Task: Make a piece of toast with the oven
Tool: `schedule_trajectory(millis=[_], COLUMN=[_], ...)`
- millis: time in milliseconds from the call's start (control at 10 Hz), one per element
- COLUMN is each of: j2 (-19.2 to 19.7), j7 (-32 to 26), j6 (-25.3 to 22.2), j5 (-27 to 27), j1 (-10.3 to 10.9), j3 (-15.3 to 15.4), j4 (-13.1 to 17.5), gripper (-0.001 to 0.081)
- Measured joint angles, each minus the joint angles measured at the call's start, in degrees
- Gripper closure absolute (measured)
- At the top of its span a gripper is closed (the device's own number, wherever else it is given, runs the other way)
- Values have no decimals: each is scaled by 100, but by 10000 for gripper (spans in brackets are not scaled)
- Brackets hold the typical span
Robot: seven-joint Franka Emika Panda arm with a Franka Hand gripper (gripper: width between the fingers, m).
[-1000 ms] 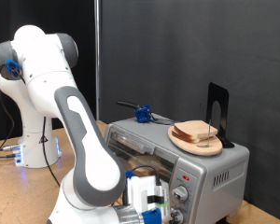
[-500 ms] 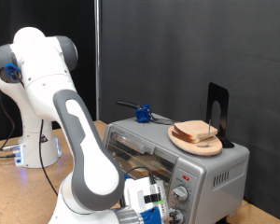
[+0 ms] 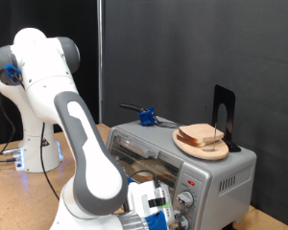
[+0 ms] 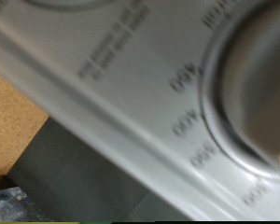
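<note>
Toaster oven (image 3: 197, 163) at frame's 4 o'clock, bread slices (image 3: 203, 136) on wooden plate (image 3: 195, 149) on its roof. Gripper (image 3: 173, 213) low at 6 o'clock, against knob panel; finger state unreadable. Wrist camera: temperature dial (image 4: 257, 93) close up, blurred.

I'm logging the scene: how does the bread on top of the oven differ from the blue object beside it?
The bread is pale tan, broad and flat, lying on a round wooden plate; the blue object is small, dark blue and sits directly on the oven. Both rest on the oven's top.
</note>
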Motion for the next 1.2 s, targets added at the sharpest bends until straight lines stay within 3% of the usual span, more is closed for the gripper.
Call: schedule_trajectory(millis=[100, 200, 300, 400, 500, 900, 1200], j2=[-7, -14, -39, -89, -153, -775, -1302], j7=[13, 57, 176, 325, 502, 1065, 1550], j6=[-6, -7, -7, -4, -17, -318, -456], j5=[11, 28, 40, 46, 88, 84, -93], j1=[-4, -13, -31, -63, -130, -584, -804], j3=[0, 0, -3, -21, -27, -128, -344], j4=[8, 8, 1, -42, -108, -690, -1145], gripper=[518, 333, 199, 199, 47, -1, -3])
